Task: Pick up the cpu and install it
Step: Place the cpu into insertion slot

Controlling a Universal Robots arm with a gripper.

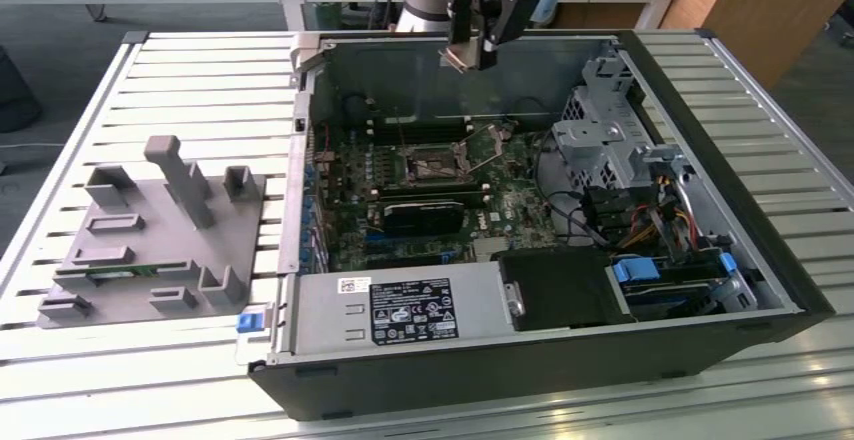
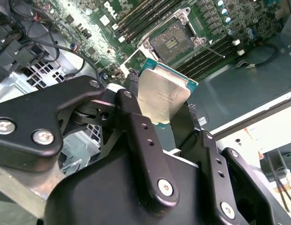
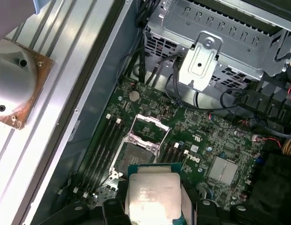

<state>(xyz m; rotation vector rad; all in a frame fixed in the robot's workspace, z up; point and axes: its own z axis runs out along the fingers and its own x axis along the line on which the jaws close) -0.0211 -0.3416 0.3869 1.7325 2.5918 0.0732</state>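
The cpu (image 1: 459,57), a small flat square chip with a silvery top, hangs high over the open computer case (image 1: 787,290), near its far wall. My gripper (image 1: 470,58) is shut on it, with black fingers (image 2: 136,124) pressing on its two opposite edges. In both wrist views the cpu (image 2: 162,96) (image 3: 152,194) sits between the fingers, metal face to the cameras. Below lies the motherboard's empty cpu socket (image 1: 437,167) (image 2: 176,40) (image 3: 136,154), its retaining frame (image 3: 146,125) swung open. The cpu is well clear of the socket.
A grey fixture tray (image 1: 147,230) sits on the slatted table (image 1: 120,380) at the exterior view's left. Inside the case are a black block (image 1: 420,215) beside the socket, a power supply (image 1: 400,310) at the near side, a metal drive cage (image 1: 601,140) and cable bundles (image 1: 654,225).
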